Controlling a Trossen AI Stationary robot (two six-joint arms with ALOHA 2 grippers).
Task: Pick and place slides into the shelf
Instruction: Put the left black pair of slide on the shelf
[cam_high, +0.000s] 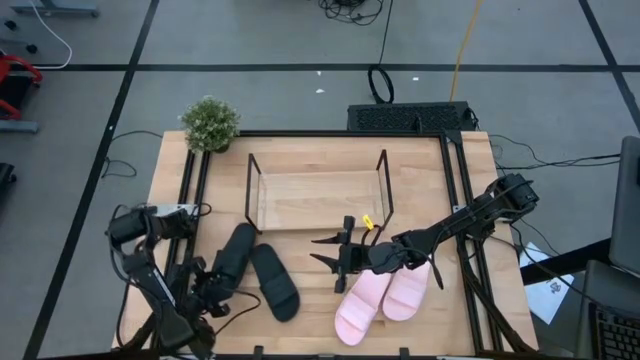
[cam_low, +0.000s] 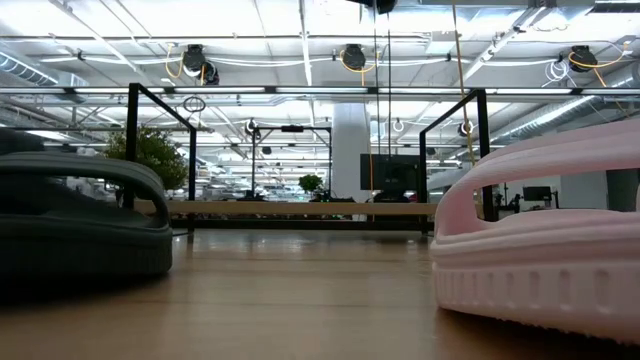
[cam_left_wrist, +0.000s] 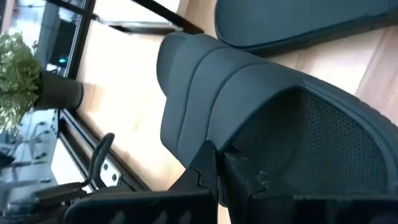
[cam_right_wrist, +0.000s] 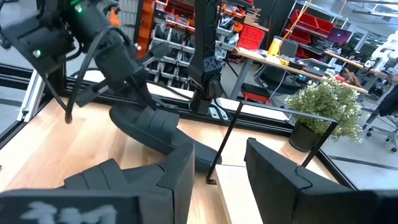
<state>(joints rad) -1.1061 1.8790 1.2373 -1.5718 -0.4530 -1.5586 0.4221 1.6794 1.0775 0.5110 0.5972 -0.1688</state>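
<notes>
My left gripper (cam_high: 213, 292) is shut on a black slide (cam_high: 236, 254) at the table's near left. In the right wrist view this black slide (cam_right_wrist: 152, 132) is tilted, one end raised. A second black slide (cam_high: 275, 284) lies flat on its sole beside it. Two pink slides (cam_high: 385, 298) lie side by side at the near right. The wire shelf (cam_high: 318, 190) with its wooden base stands in the middle, toward the far side. My right gripper (cam_high: 328, 252) hovers open and level in front of the shelf, fingers toward the table's left, with nothing between them. My left gripper pinches the rim of the black slide's sole (cam_left_wrist: 233, 149) between its two fingers, beside the dotted footbed behind the strap. The fingers slant down at it from the near left. The held end is raised and the slide tilts; whether its other end (cam_right_wrist: 202, 154) touches the table I cannot tell.
A potted plant (cam_high: 210, 122) stands at the table's far left corner. Black frame rails (cam_high: 455, 190) run along both sides of the table. Bare wood lies between the shelf's front and the slides.
</notes>
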